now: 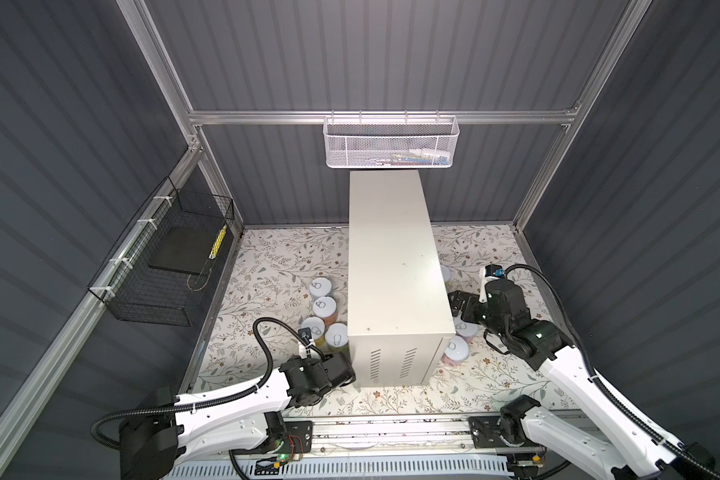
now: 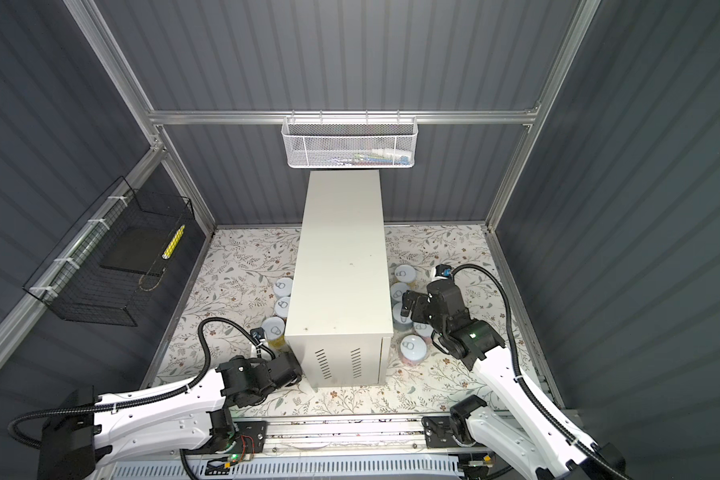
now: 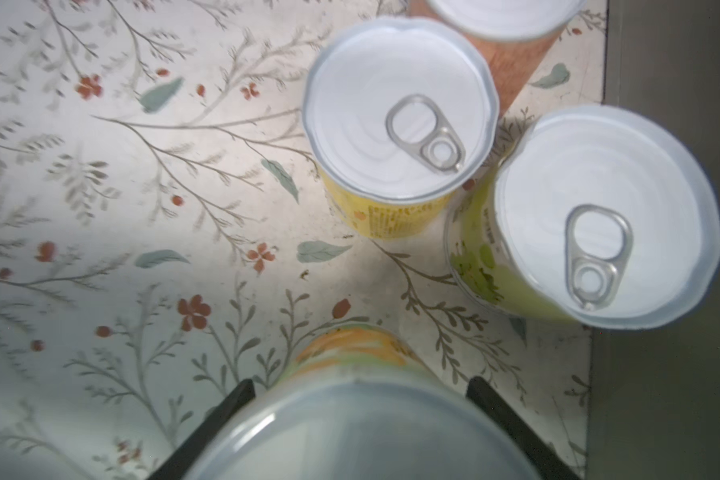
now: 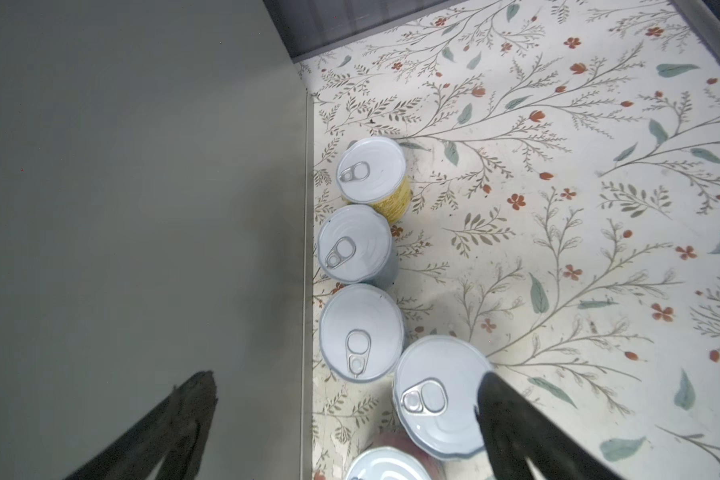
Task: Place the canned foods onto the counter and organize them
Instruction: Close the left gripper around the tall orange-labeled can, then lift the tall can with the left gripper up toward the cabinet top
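My left gripper (image 3: pixel 360 386) is shut on a can with an orange and green label (image 3: pixel 350 365), one black finger on each side of it. Just beyond stand a yellow can (image 3: pixel 400 112), a green can (image 3: pixel 603 216) and another lid (image 3: pixel 504 16), against the counter's left wall (image 3: pixel 674 208). In both top views the cream-white counter (image 1: pixel 395 266) (image 2: pixel 341 266) has a bare top. My right gripper (image 4: pixel 346 384) (image 1: pixel 458 305) is open and hangs beside the counter's right wall. One finger is near that wall, the other over a can (image 4: pixel 437 395) in a row of several cans (image 4: pixel 362 332).
A white mesh basket (image 1: pixel 391 143) hangs on the back wall above the counter's far end. A black wire basket (image 1: pixel 163 266) is fixed to the left wall. The floral surface (image 1: pixel 495 382) stretches to the right and front of the counter.
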Controlling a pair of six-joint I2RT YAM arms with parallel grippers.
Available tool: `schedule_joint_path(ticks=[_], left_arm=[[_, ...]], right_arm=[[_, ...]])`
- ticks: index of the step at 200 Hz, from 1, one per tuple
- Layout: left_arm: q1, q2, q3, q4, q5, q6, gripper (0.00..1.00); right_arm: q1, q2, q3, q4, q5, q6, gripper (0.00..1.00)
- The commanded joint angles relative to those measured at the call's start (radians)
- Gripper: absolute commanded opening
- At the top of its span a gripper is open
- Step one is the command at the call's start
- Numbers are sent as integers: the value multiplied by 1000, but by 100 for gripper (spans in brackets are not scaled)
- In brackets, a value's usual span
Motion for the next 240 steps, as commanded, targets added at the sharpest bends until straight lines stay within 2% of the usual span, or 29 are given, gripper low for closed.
schedule_joint_path(ticks=[1,50,97,130,198,240], left_arm=[[20,-8,167,-156,-137,32,0],[163,-86,288,-215,-133,188,0],[201,-60,422,-291,-231,282,0],[244,-62,455,-219,-237,374,0],[418,-13,508,27,-101,613,0],[543,93,645,110,1,762,0]], right_arm=[[34,-19,16,-91,35,30,98],[139,-14,1,-87,108,73,98],[186,-7,1,-63,105,85,97],[209,16,6,-41,110,83,97],[240,32,15,20,97,42,97],[254,73,-16,80,85,49,98]])
